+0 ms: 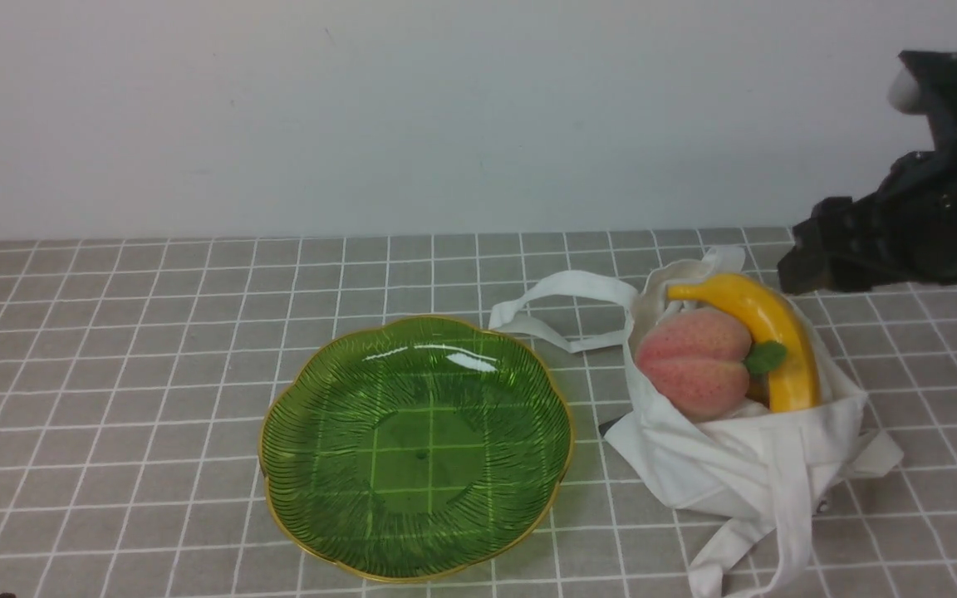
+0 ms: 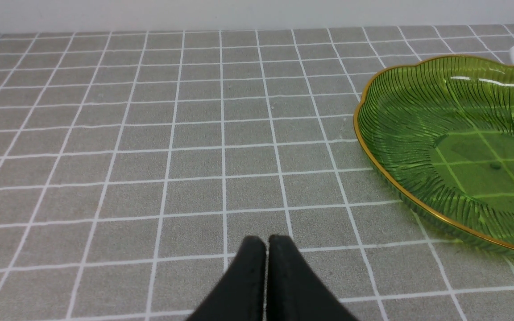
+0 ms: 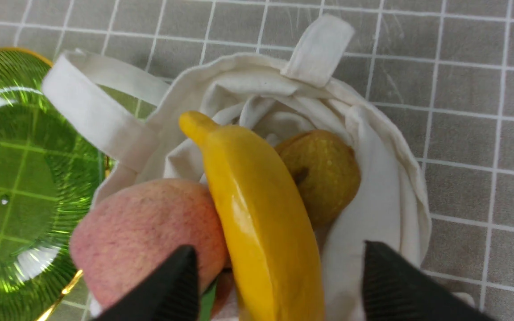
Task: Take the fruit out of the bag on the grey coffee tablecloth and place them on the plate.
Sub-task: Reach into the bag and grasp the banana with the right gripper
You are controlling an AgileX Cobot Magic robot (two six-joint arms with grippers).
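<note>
Hovering over the tote bag (image 1: 736, 465), the right end effector (image 3: 279, 272), jaws apart, straddles the banana (image 3: 257, 214) lying between peach (image 3: 150, 232) and pear (image 3: 324, 174); best descend straight, clamp mid-length, avoid snagging cloth. Left end effector (image 2: 266, 249) rests pressed together near the plate (image 1: 279, 415).

Bright, even light from overhead fills all three views; white glare streaks the plate (image 1: 337, 465) at 12 o'clock, the banana (image 3: 257, 214) gleams, and shadows under the bag (image 1: 728, 465) lie soft.

grey coffee tablecloth (image 1: 113, 374), green plate (image 1: 416, 448) on it, white bag (image 1: 736, 465) just beside
</note>
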